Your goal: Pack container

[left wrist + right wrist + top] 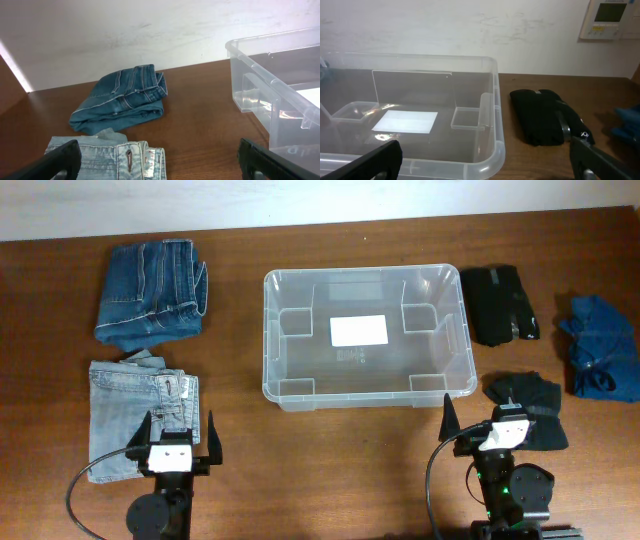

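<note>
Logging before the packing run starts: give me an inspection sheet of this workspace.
Surface: brown wooden table.
Job's things: container, clear, upright, nothing inside; white label on its floor.
Clutter: folded garments only. Dark jeans and light jeans lie to its left; far black garment, near black garment and blue garment to its right.
Grippers: left gripper and right gripper are both open, holding nothing, at the near edge.
Cables: black left cable and right cable loop beside the arm bases.
Surroundings: white wall; wall panel.
</note>
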